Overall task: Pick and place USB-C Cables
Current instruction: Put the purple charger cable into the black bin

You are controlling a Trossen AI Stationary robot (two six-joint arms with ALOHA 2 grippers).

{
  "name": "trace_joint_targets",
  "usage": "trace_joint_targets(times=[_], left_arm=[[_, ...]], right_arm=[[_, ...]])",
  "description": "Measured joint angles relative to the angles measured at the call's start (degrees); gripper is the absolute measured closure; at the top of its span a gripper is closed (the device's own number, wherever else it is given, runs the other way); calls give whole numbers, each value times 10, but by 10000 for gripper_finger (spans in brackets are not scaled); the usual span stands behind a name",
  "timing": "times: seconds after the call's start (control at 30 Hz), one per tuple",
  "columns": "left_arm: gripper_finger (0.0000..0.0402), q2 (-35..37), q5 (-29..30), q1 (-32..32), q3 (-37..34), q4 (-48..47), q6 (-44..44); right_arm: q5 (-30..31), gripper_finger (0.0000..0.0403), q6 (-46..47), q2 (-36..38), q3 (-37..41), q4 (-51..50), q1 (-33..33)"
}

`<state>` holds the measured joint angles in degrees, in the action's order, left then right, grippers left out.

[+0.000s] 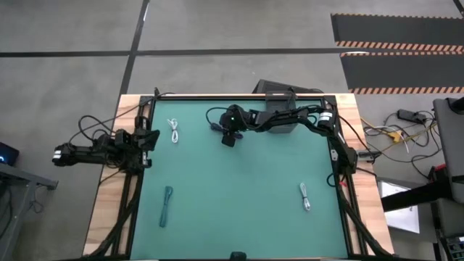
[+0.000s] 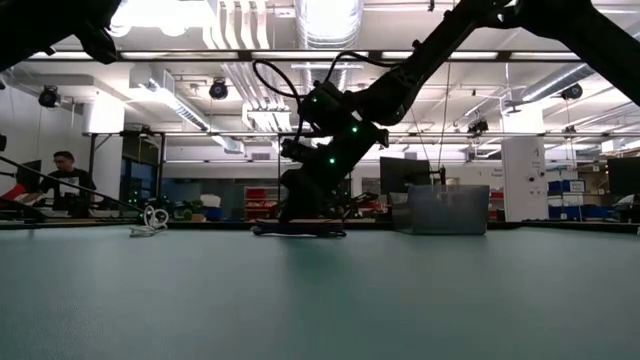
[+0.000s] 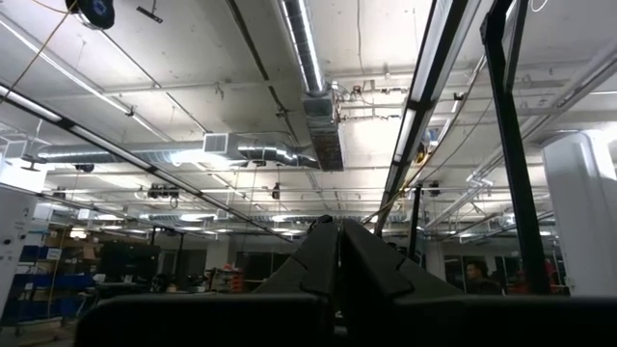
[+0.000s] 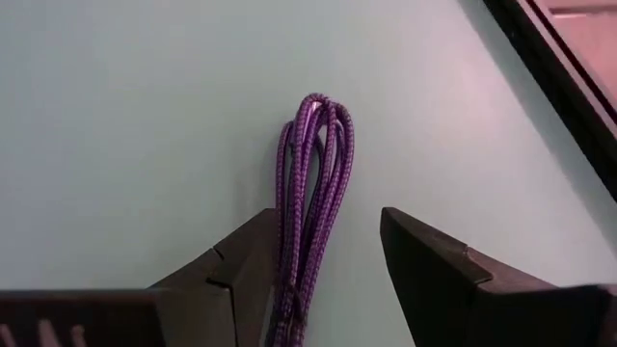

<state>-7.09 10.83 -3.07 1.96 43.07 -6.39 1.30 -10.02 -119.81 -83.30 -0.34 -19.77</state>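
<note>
A: Which step is being worked on?

B: A pick is being set up. The right gripper point(image 4: 323, 275) is being held low over the far middle of the green table mat point(image 1: 239, 188), its jaws partly open, with a looped bundle of braided cable point(image 4: 310, 202) lying between the two fingers. The braid is showing purple in the right wrist view, while from above it is being seen only as a dark shape beside the gripper. Nothing is being gripped yet.

A: How is that cable lying?

B: Its long axis is being lined up with the gripper's reach; the rounded loop end is pointing away from the wrist, and the near end is being hidden under the fingers. The bundle is sitting closer to one finger than the other.

A: What is being called for next?

B: Judging from this, the jaws are to be centred over the strands and closed across the short axis, then lifted.

A: And the rest?

B: The thin white coiled cable point(image 1: 174, 131) is lying at the far left, the teal-blue bundled cable point(image 1: 167, 204) at the near left, the light grey bundled cable point(image 1: 305, 196) at the near right. The left gripper point(image 1: 150, 138) is being parked at the mat's left edge, fingers pressed together
</note>
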Motion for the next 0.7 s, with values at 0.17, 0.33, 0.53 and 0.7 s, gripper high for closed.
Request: trace_joint_targets(times=[0.17,0.33,0.53,0.7], left_arm=[[402,0,1,0,0,0,0],[402,0,1,0,0,0,0],[402,0,2,0,0,0,0],[402,0,2,0,0,0,0]], right_arm=[[-3,239,5,0,-3,-29,0],[-3,252,18,0,-3,-46,-1],[-5,275,19,-3,-3,-57,-3],[-5,303,16,-3,-3,-54,-3]])
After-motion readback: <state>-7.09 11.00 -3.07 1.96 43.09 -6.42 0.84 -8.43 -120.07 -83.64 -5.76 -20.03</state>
